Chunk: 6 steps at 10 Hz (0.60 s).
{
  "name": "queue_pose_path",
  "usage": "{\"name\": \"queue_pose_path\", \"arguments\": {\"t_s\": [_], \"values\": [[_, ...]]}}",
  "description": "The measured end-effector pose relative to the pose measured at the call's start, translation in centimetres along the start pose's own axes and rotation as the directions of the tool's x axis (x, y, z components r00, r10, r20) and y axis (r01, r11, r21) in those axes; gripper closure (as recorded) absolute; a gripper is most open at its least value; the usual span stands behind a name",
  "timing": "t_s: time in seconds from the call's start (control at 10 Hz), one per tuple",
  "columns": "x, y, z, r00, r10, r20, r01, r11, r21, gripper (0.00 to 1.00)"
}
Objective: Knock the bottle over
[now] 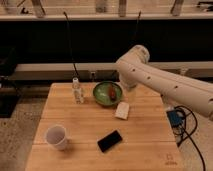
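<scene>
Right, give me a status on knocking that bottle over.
Done: nothing yet. The bottle stands upright near the wooden table's back left corner. In hand: the end effector hangs just right of the green bowl, well apart from the bottle. Left: cross past the bowl, reach the bottle and tip it over.

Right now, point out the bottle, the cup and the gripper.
bottle (78, 94), camera view, its clear body.
cup (56, 142), camera view, its side wall.
gripper (128, 88), camera view, its wrist end, beside bowl (98, 95).
</scene>
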Motion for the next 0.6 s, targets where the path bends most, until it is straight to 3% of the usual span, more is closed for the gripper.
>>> {"name": "queue_pose_path", "arguments": {"t_s": [0.3, 0.6], "values": [[-2.5, -1.4, 0.3, 0.999, -0.049, 0.005, 0.049, 0.999, 0.016, 0.2], [-3.3, -1.9, 0.5, 0.997, -0.08, 0.005, 0.08, 0.996, 0.027, 0.21]]}}
